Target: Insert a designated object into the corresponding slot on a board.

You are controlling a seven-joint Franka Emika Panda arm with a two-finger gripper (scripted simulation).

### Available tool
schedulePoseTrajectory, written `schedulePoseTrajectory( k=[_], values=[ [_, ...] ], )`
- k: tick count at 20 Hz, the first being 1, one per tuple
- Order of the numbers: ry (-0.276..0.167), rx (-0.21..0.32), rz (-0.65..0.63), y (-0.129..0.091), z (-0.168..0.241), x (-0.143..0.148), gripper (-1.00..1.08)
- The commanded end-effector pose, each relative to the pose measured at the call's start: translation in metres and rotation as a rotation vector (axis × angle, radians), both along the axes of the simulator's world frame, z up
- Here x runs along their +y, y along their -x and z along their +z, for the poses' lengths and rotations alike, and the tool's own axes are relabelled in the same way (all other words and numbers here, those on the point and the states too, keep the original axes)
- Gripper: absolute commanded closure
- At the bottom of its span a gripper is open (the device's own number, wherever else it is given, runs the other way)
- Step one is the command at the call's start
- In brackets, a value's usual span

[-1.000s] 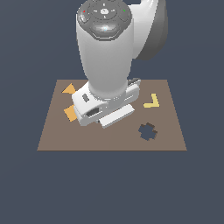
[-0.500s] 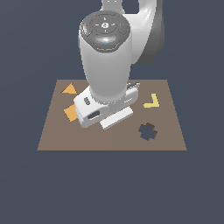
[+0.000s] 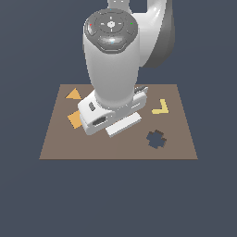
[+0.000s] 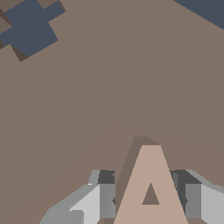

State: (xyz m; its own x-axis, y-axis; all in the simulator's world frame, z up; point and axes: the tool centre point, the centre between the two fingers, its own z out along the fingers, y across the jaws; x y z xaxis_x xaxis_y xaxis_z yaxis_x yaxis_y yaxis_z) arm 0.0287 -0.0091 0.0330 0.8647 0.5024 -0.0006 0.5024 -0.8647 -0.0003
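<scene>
The designated object [image 4: 151, 170], a flat pinkish-tan letter A, shows only in the wrist view, sitting between my gripper [image 4: 146, 199]. The two grey fingers [image 4: 107, 197] flank its legs closely and look shut on it. A dark band runs along one side of the A on the brown board [image 4: 131, 87]. In the exterior view my hand [image 3: 99, 118] hangs low over the middle of the board [image 3: 185, 139], and the arm hides the fingers and the A. The slot is not visible in either view.
A dark cross-shaped cutout [image 3: 156, 139] lies in the board on the exterior view's right, also seen in the wrist view [image 4: 28, 26]. A yellow L piece [image 3: 160, 108] lies behind it. An orange triangle [image 3: 72, 95] and an orange square [image 3: 74, 119] lie at the left.
The arm's upper link has dipped slightly. The hand stays over the same spot on the board, and the other pieces have not moved.
</scene>
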Motion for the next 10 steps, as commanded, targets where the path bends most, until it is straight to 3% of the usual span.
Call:
schedulePoseTrajectory(
  k=[1, 10],
  values=[
    [0.0, 0.0, 0.0, 0.0, 0.0002, -0.0001, 1.08],
    [0.0, 0.0, 0.068, 0.0048, 0.0005, 0.0025, 1.08]
  ],
)
